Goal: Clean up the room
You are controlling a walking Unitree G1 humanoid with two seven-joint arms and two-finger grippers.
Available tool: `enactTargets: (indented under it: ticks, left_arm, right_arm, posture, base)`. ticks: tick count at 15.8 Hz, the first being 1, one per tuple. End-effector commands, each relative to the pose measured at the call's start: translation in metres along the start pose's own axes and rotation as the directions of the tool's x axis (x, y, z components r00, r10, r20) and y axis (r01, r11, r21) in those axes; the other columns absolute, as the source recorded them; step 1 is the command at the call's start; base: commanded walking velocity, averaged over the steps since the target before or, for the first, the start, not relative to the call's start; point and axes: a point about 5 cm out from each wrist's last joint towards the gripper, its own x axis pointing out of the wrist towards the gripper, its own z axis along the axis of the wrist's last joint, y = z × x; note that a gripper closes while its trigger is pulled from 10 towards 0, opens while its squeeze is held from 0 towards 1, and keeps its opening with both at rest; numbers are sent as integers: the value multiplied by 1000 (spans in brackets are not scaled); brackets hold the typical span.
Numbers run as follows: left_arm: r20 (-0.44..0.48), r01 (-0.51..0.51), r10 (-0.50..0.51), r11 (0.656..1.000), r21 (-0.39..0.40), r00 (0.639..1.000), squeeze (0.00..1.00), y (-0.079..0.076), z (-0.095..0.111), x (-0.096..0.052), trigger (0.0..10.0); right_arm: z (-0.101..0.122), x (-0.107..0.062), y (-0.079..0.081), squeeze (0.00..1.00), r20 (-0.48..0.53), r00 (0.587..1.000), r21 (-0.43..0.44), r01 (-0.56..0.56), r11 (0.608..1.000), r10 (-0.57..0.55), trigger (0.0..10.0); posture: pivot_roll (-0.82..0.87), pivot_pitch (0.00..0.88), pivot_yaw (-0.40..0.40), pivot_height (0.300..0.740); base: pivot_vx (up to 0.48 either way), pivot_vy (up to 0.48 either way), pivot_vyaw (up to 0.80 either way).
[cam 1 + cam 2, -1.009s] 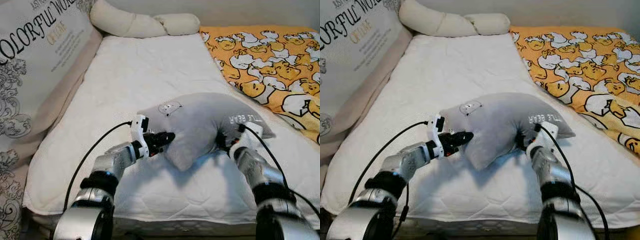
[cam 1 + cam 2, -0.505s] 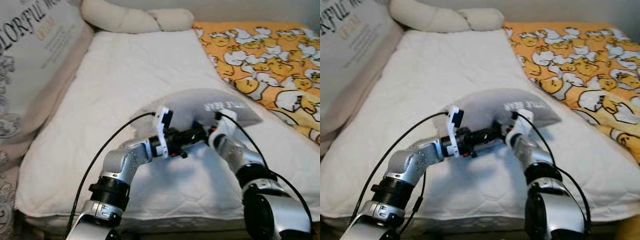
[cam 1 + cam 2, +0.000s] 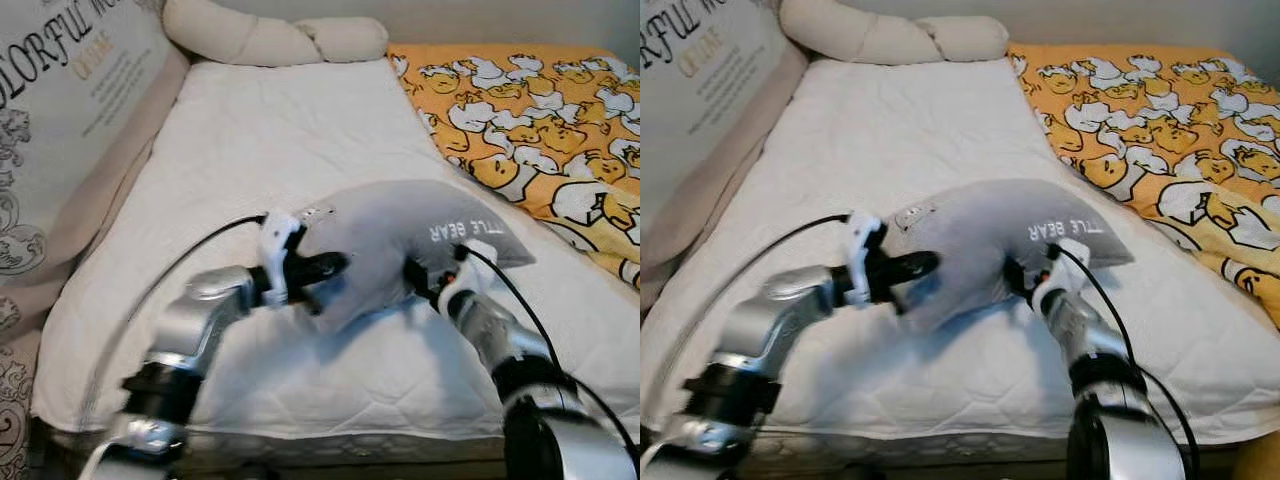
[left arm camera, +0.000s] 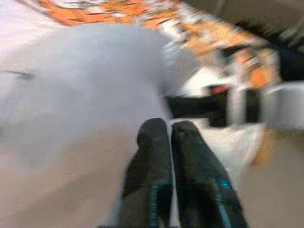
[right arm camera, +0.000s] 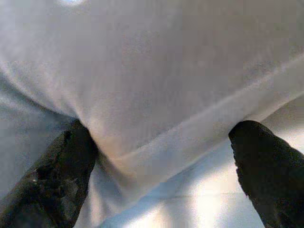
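On our far left a large printed cushion [image 3: 70,130] leans along the side of the bed [image 3: 260,150], whose white quilted mattress runs away from us. Our left end effector [image 3: 325,268] reaches in from the left with its two black fingers [image 4: 154,156] pressed together, nothing between them, their tips against the left side of the grey pillow [image 3: 400,235]. That pillow sits on the mattress near the front edge, its middle humped up, with the white lettering "TLE BEAR" showing upside down on its right half. Our right end effector [image 3: 420,285] meets it from below on the right; in the wrist view its fingers [image 5: 57,175] are spread wide, one on either side of the pillow's edge fold. Further right an orange duck-print blanket [image 3: 530,110] covers the bed's right side. Two cream cushions [image 3: 270,38] lie at the head.
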Motion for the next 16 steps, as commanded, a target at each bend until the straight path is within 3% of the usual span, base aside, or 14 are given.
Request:
enactTargets:
  ticks: [1, 2, 3, 4, 7, 9, 10, 12, 13, 14, 15, 16]
  left_arm:
    - [-3, -56, 57, 994, 93, 998, 1000, 4, 6, -5, 10000]
    - [-12, -128, 131, 978, 165, 991, 1000, 12, 7, -15, 10000]
    - [-20, -193, 205, 947, 258, 979, 1000, 18, 5, -25, 10000]
    - [-12, -213, 225, 938, 273, 974, 1000, 19, 5, -28, 10000]
    - [32, -311, 313, 918, 248, 949, 1000, 19, -1, -38, 10000]
    - [73, -350, 343, 910, 223, 937, 1000, 15, -2, -41, 10000]
    - [78, -347, 338, 913, 215, 938, 1000, 13, -2, -42, 10000]
    - [94, -360, 348, 909, 212, 933, 1000, 9, -1, -47, 10000]
    - [97, -373, 360, 902, 219, 928, 1000, 9, -1, -47, 10000]
    - [103, -337, 322, 917, 213, 941, 1000, 5, 0, -46, 10000]
    - [96, -295, 278, 910, 293, 956, 1000, 0, 1, -45, 10000]
    - [76, -254, 243, 917, 307, 967, 1000, -3, -1, -45, 10000]
  right_arm:
    - [6, -5, -3, 1000, 20, 999, 16, -31, 999, 31, 10000]
    - [4, -12, -3, 1000, 17, 996, 17, -92, 996, 92, 10000]
    - [0, -26, 2, 1000, 12, 974, 48, -228, 973, 228, 10000]
    - [-1, -30, 2, 1000, 13, 967, 75, -255, 964, 254, 10000]
    - [-4, -44, -13, 1000, 95, 970, 283, -240, 929, 222, 10000]
    - [-5, -54, -11, 1000, 146, 962, 359, -270, 893, 232, 10000]
    - [-5, -54, -10, 1000, 153, 960, 359, -276, 892, 236, 10000]
    - [-3, -52, -1, 1000, 193, 957, 457, -282, 844, 215, 10000]
    - [-5, -50, 0, 1000, 181, 965, 480, -257, 839, 192, 10000]
    - [-7, -47, 2, 1000, 161, 972, 521, -231, 821, 171, 10000]
    - [-10, -42, 6, 1000, 139, 976, 548, -217, 808, 168, 10000]
    - [-10, -37, 11, 1000, 131, 977, 555, -212, 804, 167, 10000]
  posture:
    - [-45, 0, 13, 740]
    - [-46, 0, 17, 740]
    - [-43, 0, 15, 740]
    - [-44, 0, 15, 740]
    - [-35, 0, 13, 740]
    - [-35, 0, 19, 740]
    - [-32, 0, 23, 740]
    - [-34, 0, 30, 740]
    - [-34, 0, 33, 740]
    - [-32, 0, 34, 740]
    - [-31, 0, 34, 740]
    - [-34, 0, 35, 740]
  base:
    - [0, 0, 0]
    - [0, 0, 0]
    - [0, 0, 0]
    - [0, 0, 0]
    - [0, 0, 0]
    - [0, 0, 0]
    - [0, 0, 0]
    - [0, 0, 0]
    - [0, 0, 0]
    - [0, 0, 0]
    - [0, 0, 0]
    - [0, 0, 0]
